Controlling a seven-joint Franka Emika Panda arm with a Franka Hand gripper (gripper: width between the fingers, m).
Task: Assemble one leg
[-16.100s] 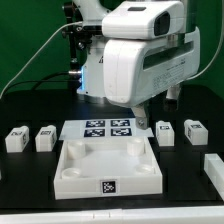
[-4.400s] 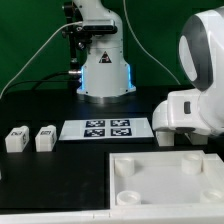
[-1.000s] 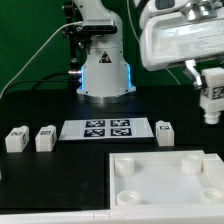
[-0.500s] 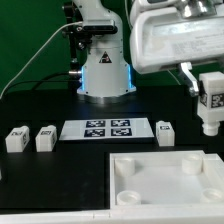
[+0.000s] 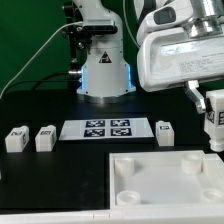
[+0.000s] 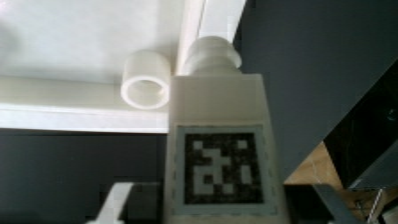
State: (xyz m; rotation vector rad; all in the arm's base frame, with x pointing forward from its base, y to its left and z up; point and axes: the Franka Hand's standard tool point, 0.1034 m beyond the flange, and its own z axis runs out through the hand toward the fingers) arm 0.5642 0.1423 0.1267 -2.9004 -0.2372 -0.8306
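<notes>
My gripper (image 5: 211, 104) is shut on one leg (image 5: 214, 122), a white block with a marker tag, and holds it upright in the air at the exterior view's right edge. It hangs above the far right corner of the large white tray-like part (image 5: 150, 190). In the wrist view the held leg (image 6: 217, 140) fills the middle between my fingers (image 6: 125, 200), its peg end pointing down beside a round corner socket (image 6: 146, 86) of the tray-like part (image 6: 71, 95). Three more legs lie on the table: two at the left (image 5: 15, 139) (image 5: 45, 138) and one (image 5: 165, 133) right of the marker board.
The marker board (image 5: 107, 129) lies flat behind the tray-like part. The arm's base (image 5: 103, 65) stands at the back centre with cables on its left. The table top is black.
</notes>
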